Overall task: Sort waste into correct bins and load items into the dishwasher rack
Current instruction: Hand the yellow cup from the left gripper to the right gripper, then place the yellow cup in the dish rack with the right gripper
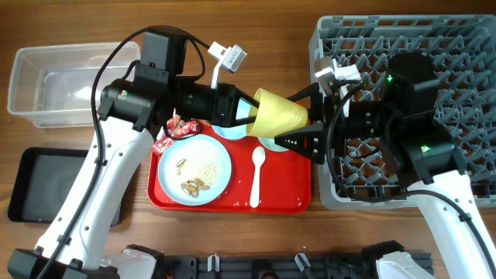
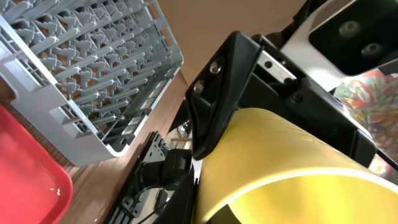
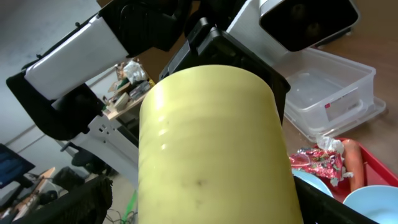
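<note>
On the near half of the red tray (image 1: 294, 203) lies the round pale blue plate (image 1: 221, 184), carrying small brownish food scraps (image 1: 192, 186) and pale crumbs. The white plastic spoon (image 1: 256, 177) lies on the tray just to the right of the plate, its bowl end pointing away from the robot. Left of the red tray, at its near end, sits the shallow black tray (image 1: 46, 182).

Above the far edge of the red tray the small yellow cup (image 1: 275, 108) hangs on its side in the air, its wide mouth to the left. The left gripper (image 1: 246, 111) is clamped on the cup at the mouth end; its wrist view shows a black finger (image 2: 224, 93) lying flat against the yellow wall. The right gripper (image 1: 288, 118) straddles the narrow end with one finger on each side. Whether its pads actually press the cup I cannot tell.

Under the cup, parts of two bowls peek out at the tray's far edge, mostly hidden. The crinkled red-and-white wrapper (image 1: 177, 128) sits at the tray's far left corner, and the right wrist view shows an orange carrot piece (image 3: 352, 158) beside it.

Right of the red tray stands the dishwasher rack (image 1: 465, 46). Beyond the tray's left side is the clear tub (image 1: 17, 85).
</note>
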